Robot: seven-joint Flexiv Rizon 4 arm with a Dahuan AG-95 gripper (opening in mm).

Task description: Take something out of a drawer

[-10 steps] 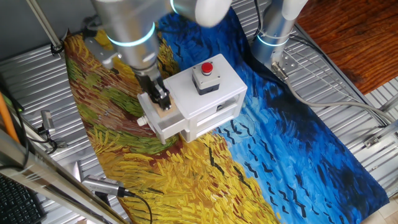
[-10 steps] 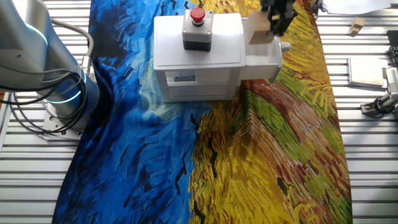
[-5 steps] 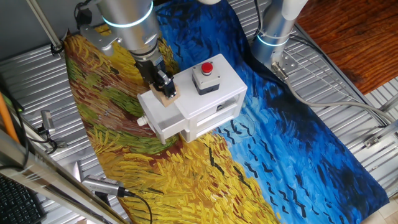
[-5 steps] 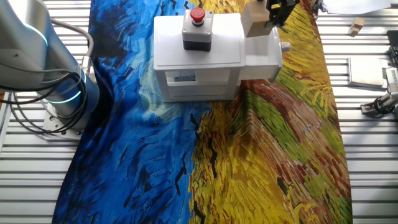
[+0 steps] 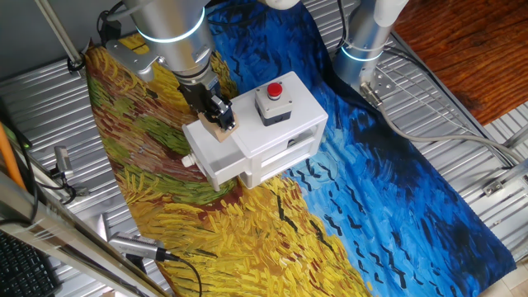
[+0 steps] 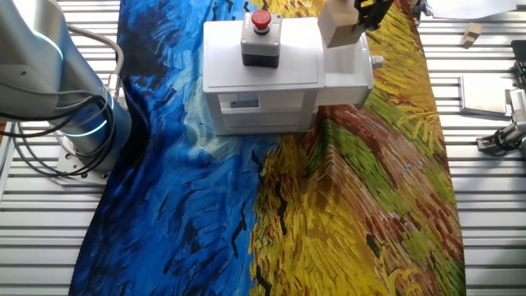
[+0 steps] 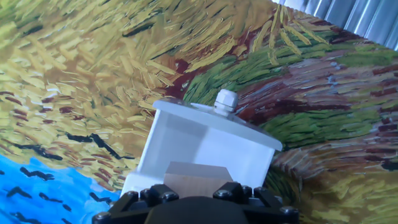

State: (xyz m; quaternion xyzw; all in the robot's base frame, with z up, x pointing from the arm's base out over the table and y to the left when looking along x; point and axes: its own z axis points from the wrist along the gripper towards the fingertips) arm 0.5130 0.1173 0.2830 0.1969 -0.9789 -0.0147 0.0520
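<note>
- One arm is working at the table; its gripper (image 5: 219,118) is holding the tan block (image 5: 223,125) steady between its fingers, just above the open drawer (image 5: 216,153).
- From the other fixed view, the block (image 6: 337,25) is hanging clear of the drawer (image 6: 345,72), apparently touching neither its walls nor its floor.
- Along the fingers, the hand view is showing the block (image 7: 194,178) directly below the hand, with the bare white tray (image 7: 199,146) and its knob (image 7: 225,101) beyond.
- Judging by its look, the block is behaving as light, rigid wood: unlikely to deform or break, and its flat opposite faces are giving the pads a sound hold.
- Smooth faces are possibly allowing some slip, so a firm, centred grip seems advisable.
- Nearest obstacles are lying to one side: the white box (image 5: 280,124) and the red button (image 5: 273,91) on its top.
- Away from the box, open room is lying over the painted cloth (image 5: 247,231), beyond the drawer front.
- Toward the table's edge, tools (image 6: 500,140) are resting well apart from the drawer.
</note>
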